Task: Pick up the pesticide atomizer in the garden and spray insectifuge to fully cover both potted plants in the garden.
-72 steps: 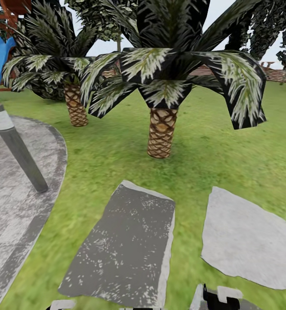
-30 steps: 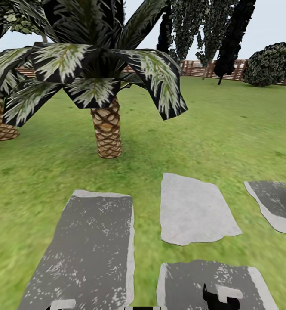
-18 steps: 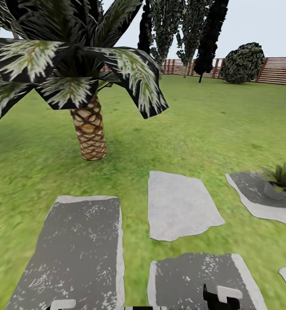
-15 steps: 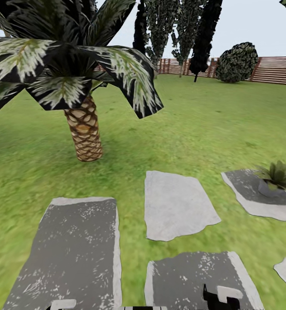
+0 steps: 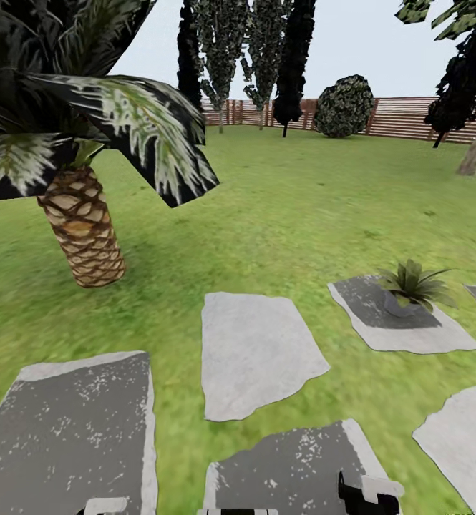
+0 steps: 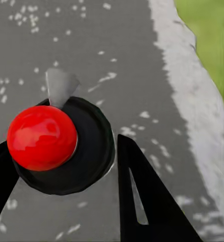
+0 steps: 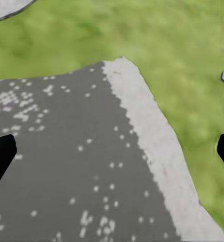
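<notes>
Swung rightward since the earlier frames, the head view now places the palm (image 5: 80, 229) at far left, and a potted plant (image 5: 411, 286) that was cut off at the right edge is seen whole.

Left to right in the head view:
- Palm, scaly brown trunk, on the lawn (image 5: 295, 207).
- Stepping stones: dark one (image 5: 73, 436) at lower left; pale one (image 5: 255, 350) at centre; dark one (image 5: 295, 465) below it.
- Potted plant, green rosette in a grey pot, standing on a further stone (image 5: 402, 322) at right.
- Fence (image 5: 409, 118) and trees at the back.

Left wrist view: atomizer (image 6: 61, 143), seen end-on as a black disc with a red knob, is held between the fingers (image 6: 147, 201) of the left gripper (image 6: 61, 176), which are closed against it, above a dark stone.

Right wrist view: right gripper (image 7: 112, 151) jaws are spread wide, with nothing between them, over stone and grass.
</notes>
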You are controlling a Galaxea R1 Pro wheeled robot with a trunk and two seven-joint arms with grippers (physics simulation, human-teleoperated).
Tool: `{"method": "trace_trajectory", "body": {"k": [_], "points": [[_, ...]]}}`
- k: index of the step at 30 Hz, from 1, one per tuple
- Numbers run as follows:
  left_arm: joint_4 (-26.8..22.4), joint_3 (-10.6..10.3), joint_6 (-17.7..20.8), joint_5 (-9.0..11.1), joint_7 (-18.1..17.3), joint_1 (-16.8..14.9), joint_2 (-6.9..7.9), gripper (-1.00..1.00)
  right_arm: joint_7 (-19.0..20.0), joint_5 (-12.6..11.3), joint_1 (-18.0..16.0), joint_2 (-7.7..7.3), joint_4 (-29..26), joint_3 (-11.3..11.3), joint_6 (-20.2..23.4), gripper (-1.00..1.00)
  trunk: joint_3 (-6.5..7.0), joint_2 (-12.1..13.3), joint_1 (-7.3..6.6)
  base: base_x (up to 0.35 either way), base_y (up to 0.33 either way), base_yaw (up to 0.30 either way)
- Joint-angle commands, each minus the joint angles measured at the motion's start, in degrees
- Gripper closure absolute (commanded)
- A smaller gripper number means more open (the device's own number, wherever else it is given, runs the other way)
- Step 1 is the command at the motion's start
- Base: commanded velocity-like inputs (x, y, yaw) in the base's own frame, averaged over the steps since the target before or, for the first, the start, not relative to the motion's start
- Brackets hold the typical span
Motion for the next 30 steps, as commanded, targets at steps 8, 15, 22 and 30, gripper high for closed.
{"method": "trace_trajectory", "body": {"k": [8, 15, 22, 30], "points": [[0.1, 0.2, -0.2, -0.7, 0.5, 0.0, 0.02, 1.00, -0.3, 0.7, 0.0, -0.08, 0.1, -0.3, -0.1, -1.00, -0.04, 0.0, 0.01, 0.232, -0.171, -0.300], [0.1, 0.2, -0.2, -0.7, 0.5, -0.1, 0.02, 1.00, -0.3, 0.7, 0.0, -0.08, 0.1, -0.3, -0.1, -1.00, -0.04, 0.0, 0.01, 0.233, -0.171, -0.300], [0.0, 0.2, -0.2, -0.7, 0.5, 0.0, 0.01, 1.00, -0.3, 0.7, 0.0, -0.08, 0.1, -0.3, -0.1, -1.00, -0.04, 0.0, 0.01, 0.239, -0.172, -0.300], [0.0, 0.2, -0.3, -0.7, 0.6, -0.1, 0.09, 1.00, -0.2, 0.7, 0.0, -0.08, 0.1, -0.3, -0.1, -1.00, -0.04, 0.0, 0.01, 0.262, -0.138, -0.300]]}}
